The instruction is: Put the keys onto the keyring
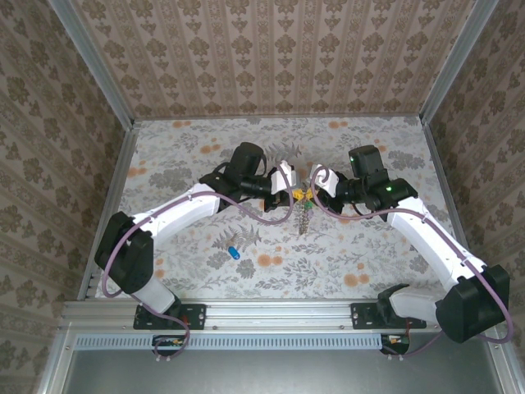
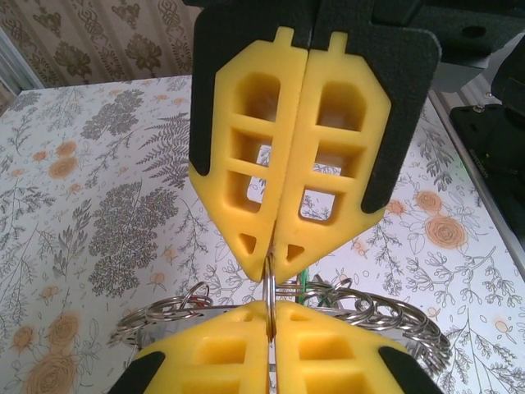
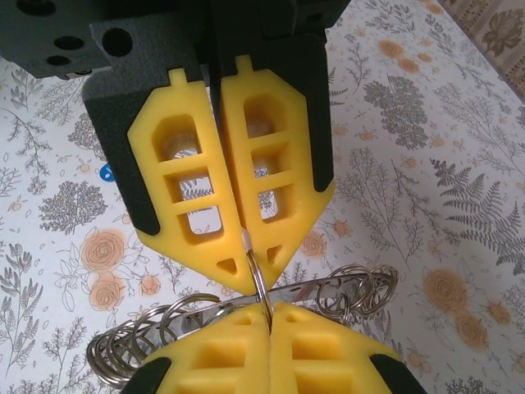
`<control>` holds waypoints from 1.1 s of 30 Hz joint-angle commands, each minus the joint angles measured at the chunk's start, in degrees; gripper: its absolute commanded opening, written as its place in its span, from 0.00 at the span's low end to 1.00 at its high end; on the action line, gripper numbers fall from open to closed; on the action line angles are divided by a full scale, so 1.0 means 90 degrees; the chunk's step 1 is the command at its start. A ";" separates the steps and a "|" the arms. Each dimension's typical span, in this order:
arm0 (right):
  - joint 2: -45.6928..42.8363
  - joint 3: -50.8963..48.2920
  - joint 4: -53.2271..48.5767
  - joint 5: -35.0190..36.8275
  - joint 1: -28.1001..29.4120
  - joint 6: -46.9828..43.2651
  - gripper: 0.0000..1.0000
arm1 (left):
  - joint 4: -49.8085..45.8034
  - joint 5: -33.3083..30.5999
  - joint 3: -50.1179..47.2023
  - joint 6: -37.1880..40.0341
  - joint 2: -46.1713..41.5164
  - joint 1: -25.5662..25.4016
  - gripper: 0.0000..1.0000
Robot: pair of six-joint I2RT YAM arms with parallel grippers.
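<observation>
Lying on the bench (image 1: 369, 254), a blue key (image 1: 233, 251) sits left of the left gripper (image 2: 271, 316), toward its base. That gripper is pressed together, pinching the keyring (image 2: 268, 283). Tip to tip opposite, the right gripper (image 3: 269, 316) pinches the same ring. Something green and a chain of small rings (image 1: 305, 220) hang between both tips.
</observation>
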 commanded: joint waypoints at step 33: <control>-0.0006 -0.0658 0.2378 -0.2077 -0.0884 0.1513 0.00 | 0.4356 0.1273 -0.1132 -0.2384 -0.0086 0.0247 0.10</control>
